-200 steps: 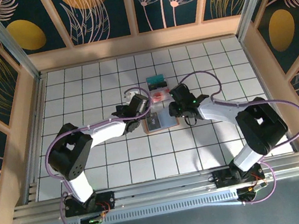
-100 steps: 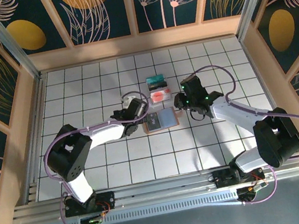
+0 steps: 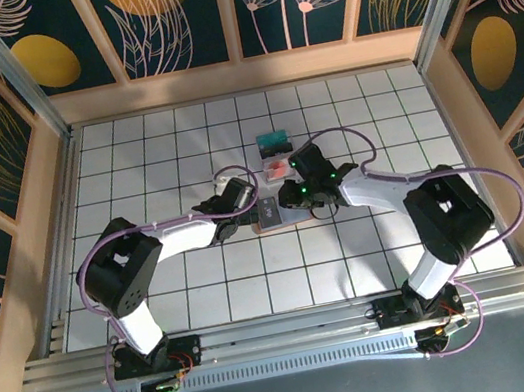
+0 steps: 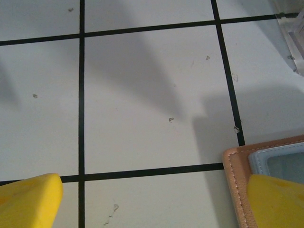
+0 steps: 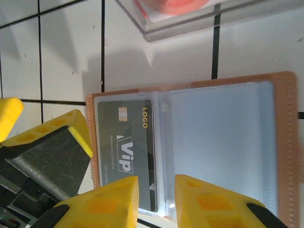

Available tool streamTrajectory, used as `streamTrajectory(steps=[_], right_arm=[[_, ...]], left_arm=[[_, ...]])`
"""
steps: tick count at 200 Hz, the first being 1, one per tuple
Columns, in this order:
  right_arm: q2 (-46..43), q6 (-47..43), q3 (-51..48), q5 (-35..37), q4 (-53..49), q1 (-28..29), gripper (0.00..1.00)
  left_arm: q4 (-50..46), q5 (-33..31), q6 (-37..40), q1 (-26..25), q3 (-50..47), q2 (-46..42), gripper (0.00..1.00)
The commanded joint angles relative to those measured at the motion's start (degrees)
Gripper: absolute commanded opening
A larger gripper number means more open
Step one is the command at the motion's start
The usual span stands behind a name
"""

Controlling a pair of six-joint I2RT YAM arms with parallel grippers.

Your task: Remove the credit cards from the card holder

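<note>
Lying open on the tiled table [image 3: 155, 164], the card holder [image 5: 218, 142] had a grey card [image 5: 126, 147] in one pocket. Over the holder's edge, the right gripper [image 5: 156, 199] hovered, jaws a narrow gap apart, gripping nothing. At the holder's corner, the left gripper [image 4: 152, 190] gaped wide, one finger [image 4: 275, 202] resting on it. Beyond the holder lay a red-spotted card [image 3: 280, 167] and a teal card [image 3: 275, 141].

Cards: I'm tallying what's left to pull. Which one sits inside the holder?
The dark grey VIP card, tucked in a clear pocket of the holder. The teal card and the red-spot card lie in a clear plastic box beyond it.
</note>
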Motion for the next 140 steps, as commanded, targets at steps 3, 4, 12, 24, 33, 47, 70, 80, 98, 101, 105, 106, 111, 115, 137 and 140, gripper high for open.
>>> streamTrajectory(steps=[3, 4, 12, 24, 33, 47, 70, 80, 98, 101, 105, 106, 111, 115, 137, 140], right_arm=[[2.23, 1.37, 1.54, -4.01, 3.02, 0.8, 0.23], [2.32, 1.37, 1.51, -4.05, 3.09, 0.81, 0.23], [3.03, 1.46, 1.69, -4.59, 3.47, 0.96, 0.22], [4.07, 1.46, 1.87, -5.09, 3.73, 1.0, 0.21], [4.67, 1.46, 2.04, -5.44, 3.96, 1.15, 0.21], [5.6, 1.38, 2.14, -5.92, 4.37, 1.16, 0.21], [6.93, 1.12, 2.48, -6.21, 4.66, 1.11, 0.21], [7.43, 1.1, 2.66, -6.11, 4.67, 1.12, 0.21], [8.08, 1.11, 2.77, -5.88, 4.66, 1.16, 0.21], [8.16, 1.11, 2.79, -5.86, 4.69, 1.14, 0.21], [8.2, 1.07, 2.79, -5.73, 4.66, 1.08, 0.21], [8.21, 1.09, 2.79, -5.7, 4.66, 1.08, 0.21], [8.26, 1.11, 2.67, -5.6, 4.74, 1.0, 0.21], [8.3, 1.11, 2.58, -5.51, 4.81, 0.99, 0.21], [8.63, 1.37, 2.01, -5.63, 5.44, 0.9, 0.21], [8.65, 1.42, 1.95, -5.67, 5.59, 0.8, 0.21]], left_arm=[[0.55, 1.23, -0.94, 0.25, -0.81, 1.61, 0.99], [0.48, 1.33, -0.94, 0.28, -0.77, 1.64, 0.99], [0.51, 1.45, -1.05, 0.23, -0.9, 1.91, 0.99], [0.42, 1.47, -1.21, 0.22, -1.02, 2.06, 0.99], [0.33, 1.38, -1.22, 0.23, -1.21, 2.28, 0.99], [0.07, 1.27, -1.3, 0.24, -1.25, 2.53, 0.99], [-0.79, 0.99, -1.3, 0.23, -1.19, 3.03, 0.99], [-0.9, 1.07, -1.39, 0.23, -1.33, 2.99, 0.99], [-0.98, 1.08, -1.3, 0.27, -1.46, 2.84, 0.99], [-0.99, 1.09, -1.3, 0.23, -1.49, 2.77, 0.99], [-0.99, 1.1, -1.3, 0.22, -1.47, 2.73, 0.99], [-1.03, 1.09, -1.3, 0.22, -1.45, 2.68, 0.99], [-1.12, 1.12, -1.22, 0.25, -1.44, 2.65, 0.99], [-1.16, 1.12, -1.17, 0.23, -1.48, 2.55, 0.99], [-1.4, 1.22, -0.99, 0.27, -1.47, 1.87, 0.99], [-1.42, 1.25, -0.89, 0.27, -1.47, 1.72, 0.99]])
